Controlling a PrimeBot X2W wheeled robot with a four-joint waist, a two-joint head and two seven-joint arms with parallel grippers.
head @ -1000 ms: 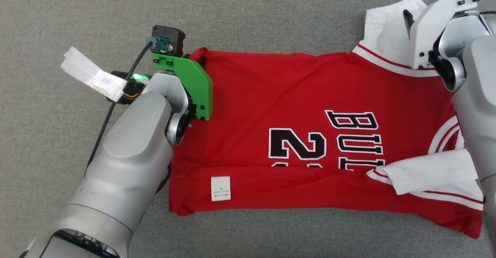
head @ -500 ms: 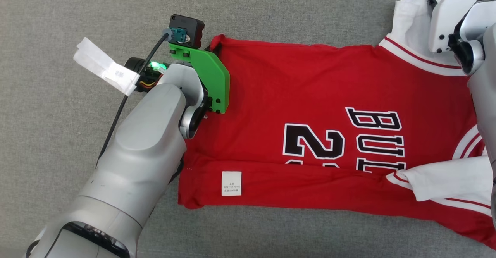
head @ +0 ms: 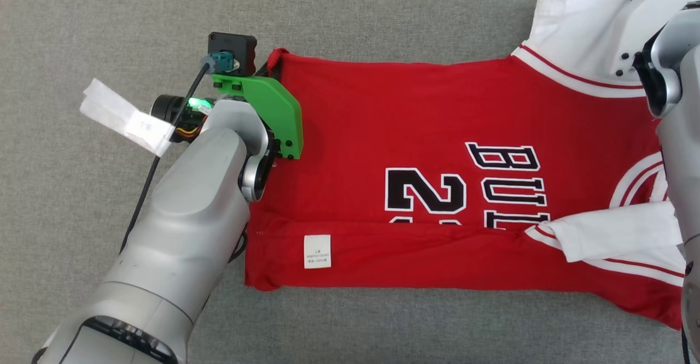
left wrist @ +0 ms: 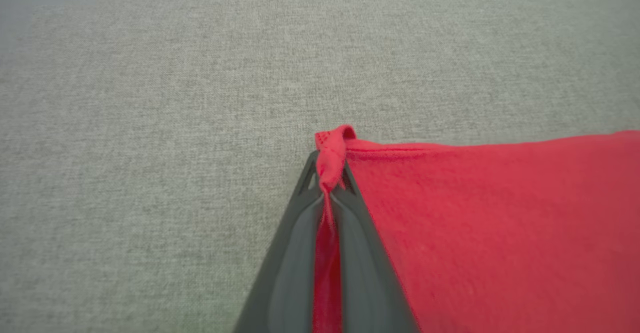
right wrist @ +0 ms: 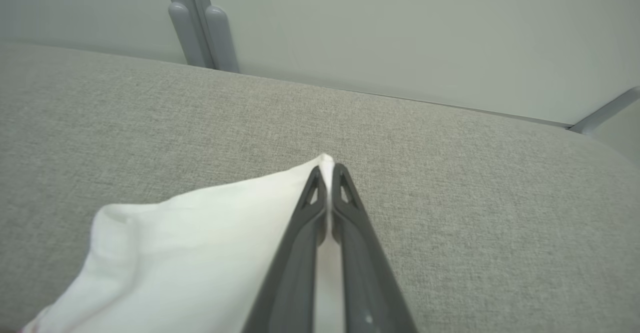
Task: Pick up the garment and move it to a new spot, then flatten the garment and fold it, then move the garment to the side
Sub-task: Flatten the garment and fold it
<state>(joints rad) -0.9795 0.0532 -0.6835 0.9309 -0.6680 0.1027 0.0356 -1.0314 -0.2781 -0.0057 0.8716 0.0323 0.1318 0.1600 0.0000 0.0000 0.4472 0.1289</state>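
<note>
the red shirt lies flat on the grey surface, stretched out between the two sets of jaws. the left jaws are squeezed tight on one red corner of the shirt. the cloth runs down between the two dark left fingers, and a little bit pokes out past their tips, curled over. the rest of the red cloth spreads away to one side of the left jaws. bare grey surface is on their other side and in front of them.

the right jaws are squeezed tight on the edge of a white sleeve. a thin strip of white shows between the right fingers, and the sleeve's corner sits right at their tips. past the tips, the grey surface runs to a pale wall.

from above, the side of the shirt nearest the robot is folded over onto itself. a small white tag shows on that fold. the black and white numbers are half hidden under it. a second sleeve lies on top of the red, toward the right jaws. the corner that the left jaws hold shows just past the green part of the grey left arm.
</note>
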